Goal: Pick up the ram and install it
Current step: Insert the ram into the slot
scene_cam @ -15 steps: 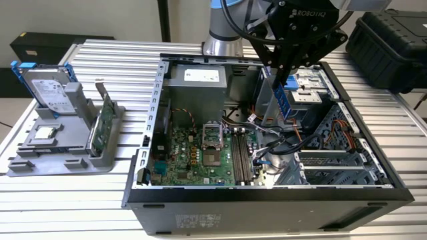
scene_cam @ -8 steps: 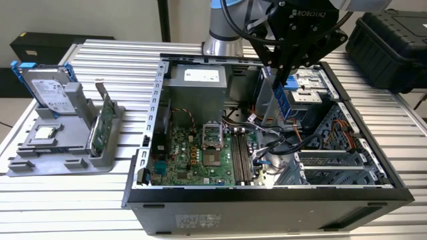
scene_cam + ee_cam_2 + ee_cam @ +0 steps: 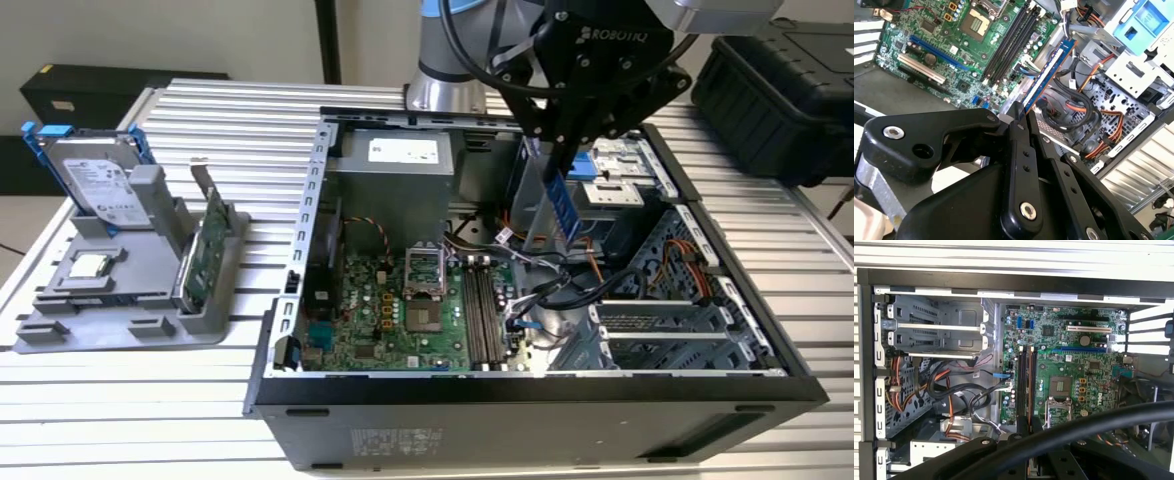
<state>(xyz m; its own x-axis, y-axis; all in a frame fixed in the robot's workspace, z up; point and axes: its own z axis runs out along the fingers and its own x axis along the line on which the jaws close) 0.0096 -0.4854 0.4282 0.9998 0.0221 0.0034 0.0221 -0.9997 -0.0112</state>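
I have the black two-finger gripper (image 3: 558, 138) closed tight on the upper end of the long, flat, card-thin blue ram stick (image 3: 566, 205). The stick hangs edge-down, a little tilted, inside the open black computer case (image 3: 534, 388). It is above the cable bundle just to the exterior view's right of the green motherboard's (image 3: 380, 310) long black memory slots (image 3: 483, 312).

Quantity: one open black computer case (image 3: 534, 392), one green motherboard (image 3: 374, 310), one narrow blue ram stick (image 3: 567, 205), one silver drive with blue rails (image 3: 96, 180), one green circuit card (image 3: 211, 245).
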